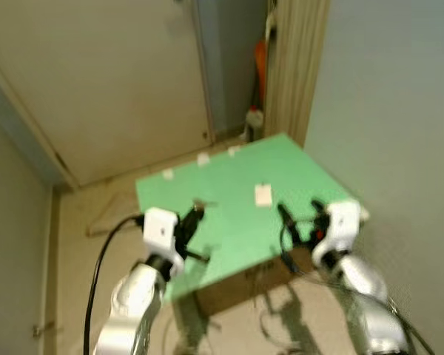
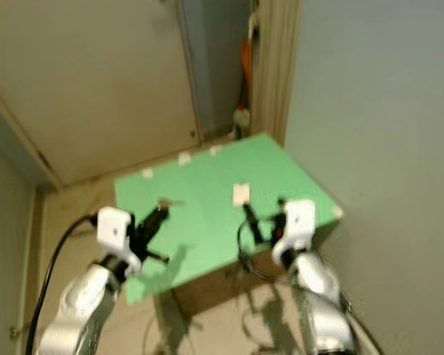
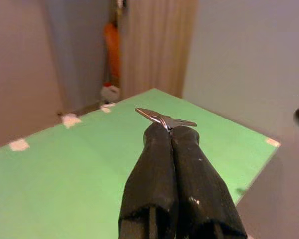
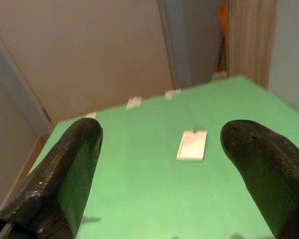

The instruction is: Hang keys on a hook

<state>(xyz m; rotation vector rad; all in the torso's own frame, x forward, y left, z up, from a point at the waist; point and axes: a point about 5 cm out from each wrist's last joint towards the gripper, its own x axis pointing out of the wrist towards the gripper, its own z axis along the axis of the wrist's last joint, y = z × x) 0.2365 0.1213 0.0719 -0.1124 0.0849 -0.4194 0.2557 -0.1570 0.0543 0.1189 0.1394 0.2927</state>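
A small silver key (image 3: 164, 118) sticks out from the tips of my left gripper (image 3: 170, 132), which is shut on it. In the eye views that gripper (image 1: 195, 215) hovers over the near left part of the green board (image 1: 229, 222). A small white hook plate (image 1: 263, 194) lies flat near the board's middle, also seen as the hook plate (image 4: 192, 145) straight ahead of my right gripper. My right gripper (image 1: 301, 214) is open over the board's near right edge, with nothing between its fingers (image 4: 74, 164).
The green board rests on a brown box (image 1: 237, 288) on the floor. White tape pieces (image 1: 203, 158) mark its far edge. A pale door (image 1: 96, 81) stands behind, a grey wall (image 1: 399, 111) to the right. An orange item (image 1: 260, 63) and a white bottle (image 1: 254, 118) sit in the far corner.
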